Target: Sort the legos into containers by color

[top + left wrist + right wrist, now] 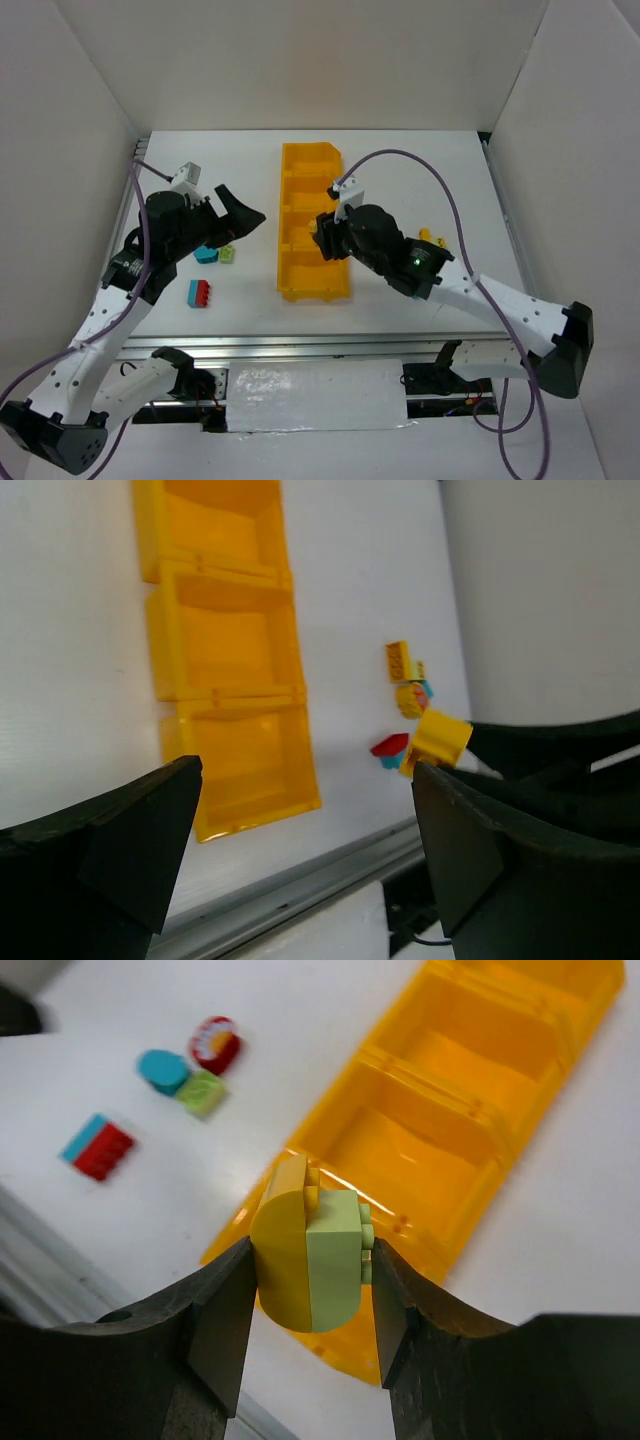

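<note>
Lighting is bright and flat all over. The white table (pixel 240 160) is nearly blown out in the top view, and the shadows are soft and faint. The left wrist view is soft overall, with its own fingers (pixel 110 850) at 7 and 4 o'clock just dark blurry slabs. In the right wrist view the yellow-and-green brick (pixel 310 1260) at center is sharp, the bin (pixel 480 1125) toward 1 o'clock shows glossy glare, and the loose bricks (pixel 163 1070) at 10 o'clock are fuzzy.
</note>
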Controlling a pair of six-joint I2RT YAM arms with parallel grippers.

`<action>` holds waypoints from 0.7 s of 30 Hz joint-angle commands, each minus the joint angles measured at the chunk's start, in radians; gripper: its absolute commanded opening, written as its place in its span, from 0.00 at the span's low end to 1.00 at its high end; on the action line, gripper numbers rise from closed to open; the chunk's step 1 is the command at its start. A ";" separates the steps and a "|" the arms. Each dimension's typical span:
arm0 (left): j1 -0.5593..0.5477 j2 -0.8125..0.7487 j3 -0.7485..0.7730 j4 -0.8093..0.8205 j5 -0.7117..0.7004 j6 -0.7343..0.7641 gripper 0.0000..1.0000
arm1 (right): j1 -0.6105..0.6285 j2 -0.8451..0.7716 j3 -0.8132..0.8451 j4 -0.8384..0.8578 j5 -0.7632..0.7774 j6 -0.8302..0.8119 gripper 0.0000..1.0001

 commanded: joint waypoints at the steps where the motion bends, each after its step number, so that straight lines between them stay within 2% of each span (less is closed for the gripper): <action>1: -0.009 0.024 -0.014 0.165 0.201 -0.098 0.99 | 0.106 -0.092 -0.037 0.147 0.006 -0.090 0.00; 4: -0.023 0.031 -0.040 0.207 0.261 -0.121 0.98 | 0.137 -0.123 -0.066 0.181 -0.021 -0.124 0.00; 11: -0.150 0.067 -0.035 0.262 0.249 -0.112 0.97 | 0.160 -0.123 -0.067 0.207 -0.072 -0.135 0.00; 18: -0.199 0.119 -0.026 0.295 0.245 -0.083 0.93 | 0.169 -0.066 -0.001 0.167 -0.026 -0.118 0.00; 21: -0.212 0.145 -0.026 0.302 0.251 -0.075 0.89 | 0.177 -0.052 0.017 0.167 -0.023 -0.113 0.00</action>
